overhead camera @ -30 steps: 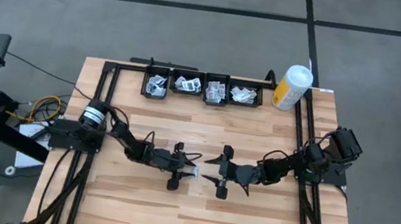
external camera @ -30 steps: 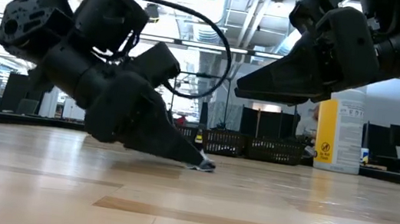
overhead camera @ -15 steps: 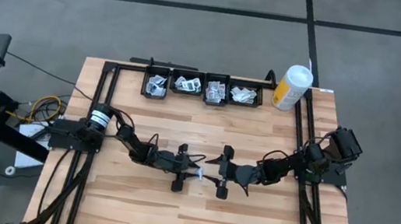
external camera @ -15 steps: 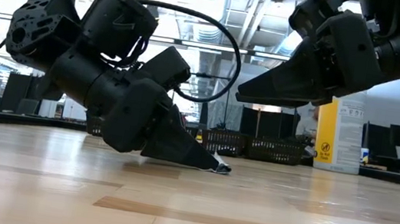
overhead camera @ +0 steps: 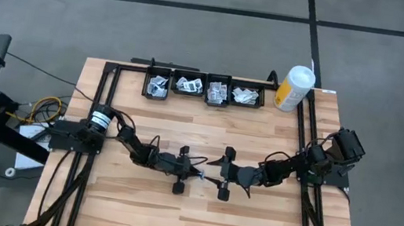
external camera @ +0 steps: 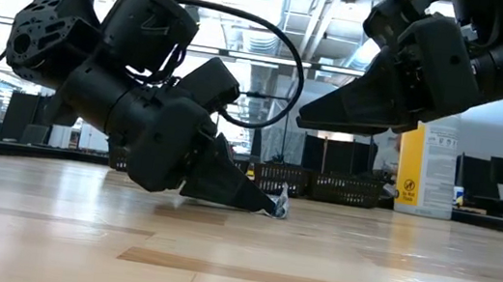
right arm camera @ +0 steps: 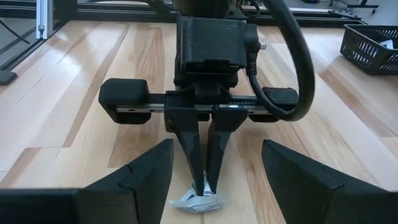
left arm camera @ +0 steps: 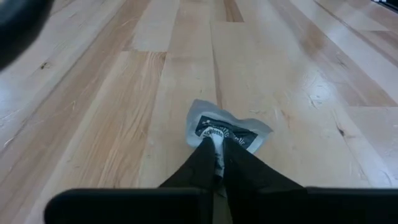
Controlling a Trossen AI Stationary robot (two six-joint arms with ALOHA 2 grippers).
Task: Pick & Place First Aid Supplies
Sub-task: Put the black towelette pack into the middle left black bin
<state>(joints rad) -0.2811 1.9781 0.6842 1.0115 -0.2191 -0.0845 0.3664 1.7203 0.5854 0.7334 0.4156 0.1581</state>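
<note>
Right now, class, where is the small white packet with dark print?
In the high view the small white packet lies mid-table on the wooden table, pinched by the left gripper, with the open right gripper just beside it.

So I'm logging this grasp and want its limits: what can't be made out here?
- Packet print: too small, left wrist view; left gripper covers one edge.
- Bins' contents: too small to count, high view.
- Packet's underside: hidden against the table, low view.
- Right gripper: fingertips cut off, right wrist view.
</note>
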